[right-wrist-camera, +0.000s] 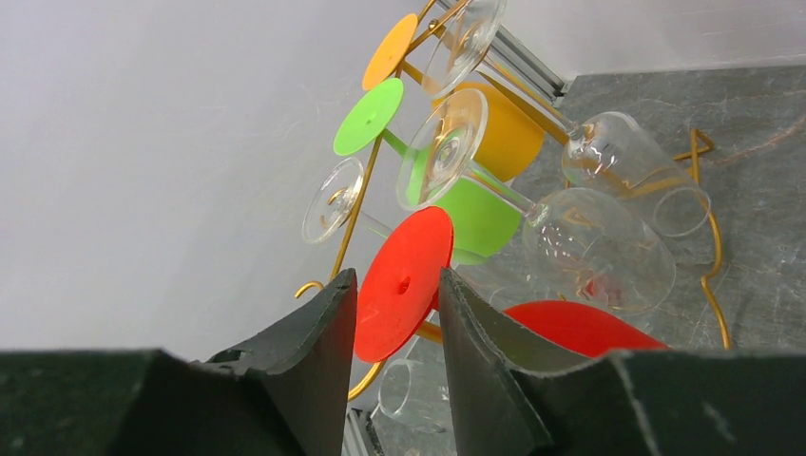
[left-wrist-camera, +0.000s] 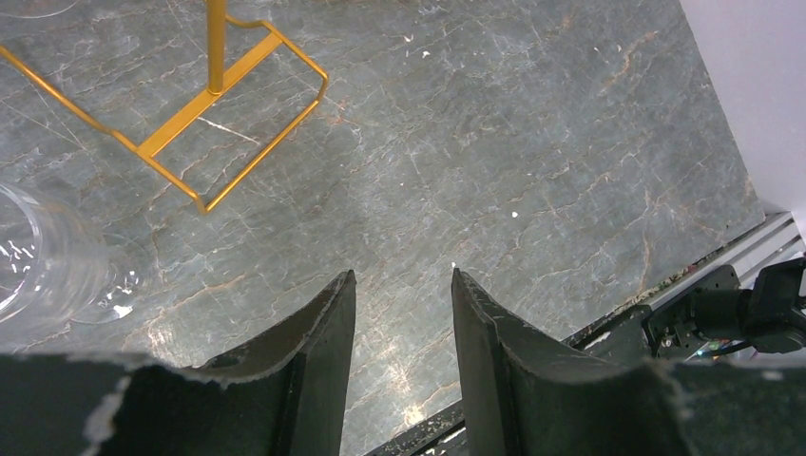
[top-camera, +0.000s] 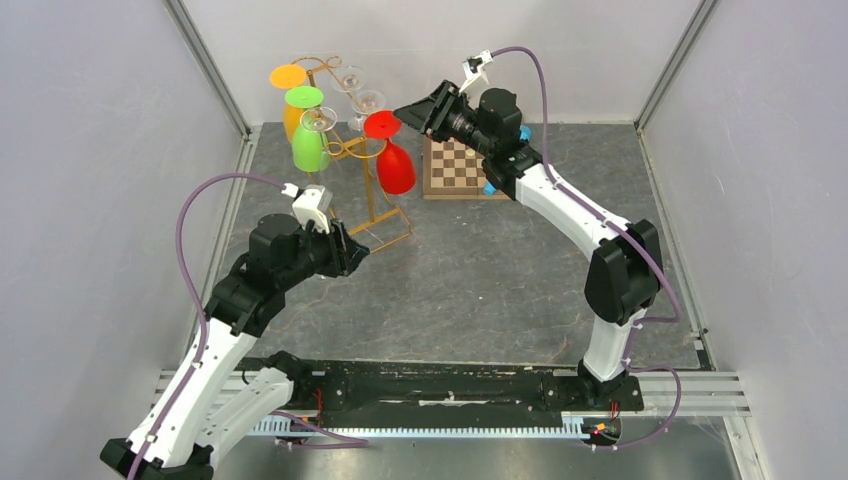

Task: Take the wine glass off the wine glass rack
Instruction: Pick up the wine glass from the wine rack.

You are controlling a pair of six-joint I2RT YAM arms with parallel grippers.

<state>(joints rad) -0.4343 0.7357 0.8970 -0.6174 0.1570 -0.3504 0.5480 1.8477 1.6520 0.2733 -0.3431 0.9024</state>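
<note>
Wine glass rack (top-camera: pixel 374 205): standing at the far left.
Red wine glass (top-camera: pixel 395 168): hanging bowl-down on its right side, stem upright.
Right gripper (right-wrist-camera: pixel 396 280): farther arm, straddling the glass's foot just to its left; grip unclear.
Left gripper (left-wrist-camera: pixel 403 275): hovering released, near rack base.

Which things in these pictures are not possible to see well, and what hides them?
Right wrist view: whether the right tool touches the red glass; the tool covers the foot's edges.
Left wrist view: a clear glass, blurred, cut off by the left edge.
Left wrist view: the rack above its base, cut off by the top edge.
Top view: part of the chessboard, behind the right arm.
</note>
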